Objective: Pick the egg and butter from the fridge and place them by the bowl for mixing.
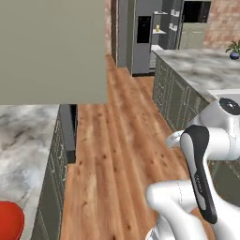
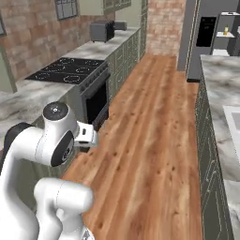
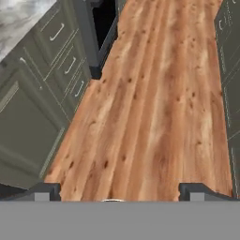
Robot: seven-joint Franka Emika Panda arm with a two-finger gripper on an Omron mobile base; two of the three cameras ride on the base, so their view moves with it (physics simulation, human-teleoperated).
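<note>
Stove [image 2: 65, 70] left, fridge [image 1: 140, 42] seemingly open.

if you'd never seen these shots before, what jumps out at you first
Likely the long wooden floor running down the galley kitchen toward the grey fridge, whose door stands open at the far end. Next comes the red bowl on the marble counter at the near left. In the hand view the gripper points at bare floorboards with its jaws wide and nothing between them.
</note>
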